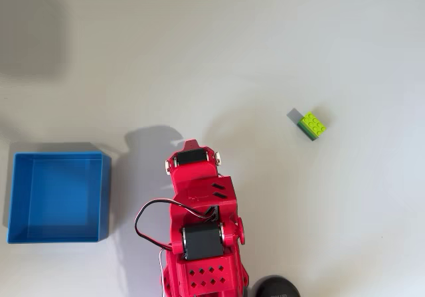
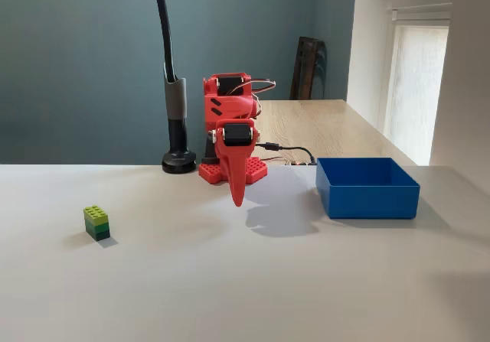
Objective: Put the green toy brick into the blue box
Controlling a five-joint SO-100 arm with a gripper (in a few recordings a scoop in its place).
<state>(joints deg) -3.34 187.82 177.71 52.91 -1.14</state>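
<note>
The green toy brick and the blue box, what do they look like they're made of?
The green toy brick looks like hard moulded plastic: crisp edges, round studs on top in the overhead view, a lime top over a darker green base, mild sheen. The blue box also looks plastic: thin, even upright walls, one uniform bright blue, smooth and fairly matt. Neither can be confirmed by look alone.

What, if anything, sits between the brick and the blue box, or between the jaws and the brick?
Only the robot's own red arm. It stands between the green toy brick and the blue box. From the gripper to the brick there is bare white table.
</note>
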